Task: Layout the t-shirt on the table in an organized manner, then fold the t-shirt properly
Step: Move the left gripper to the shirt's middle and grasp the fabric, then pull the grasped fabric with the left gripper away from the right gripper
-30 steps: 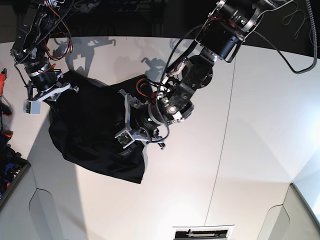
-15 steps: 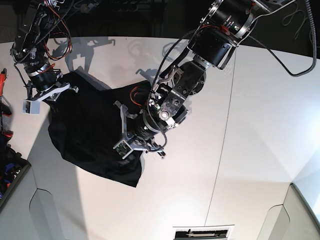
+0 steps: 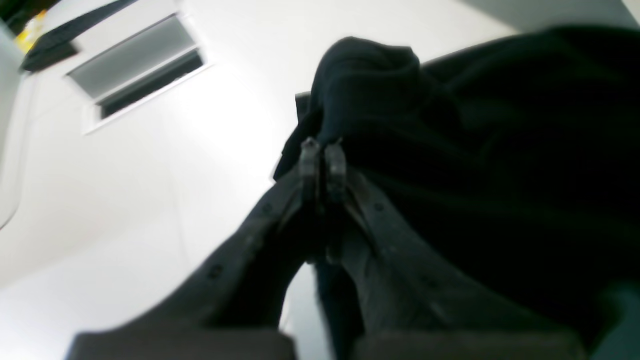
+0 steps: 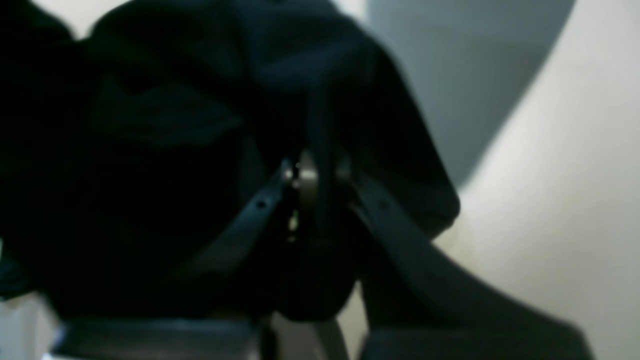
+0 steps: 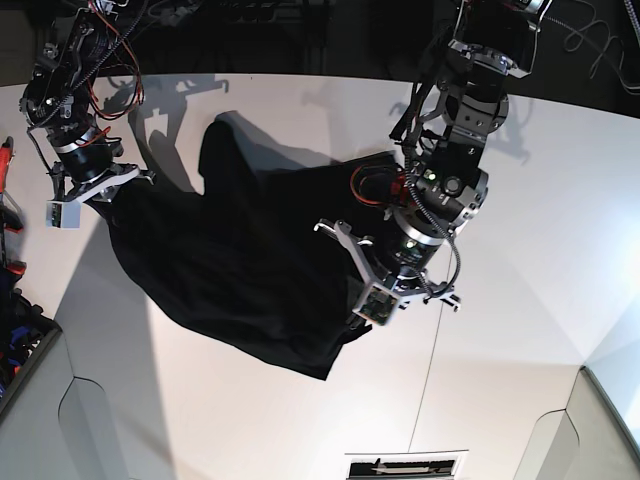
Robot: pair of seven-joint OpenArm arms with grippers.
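Left gripper snapped closed on t-shirt fold, dragged it away from right gripper. Right gripper stayed clamped on cloth near left edge. Shirt stretched wider; layout progressing.

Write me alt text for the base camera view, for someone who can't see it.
Two robot arms hold a black t-shirt stretched between them over a white table. The right gripper, at the picture's left, pinches one edge; the left gripper, near the middle, is shut on the opposite edge. The cloth hangs wrinkled, with no print showing.
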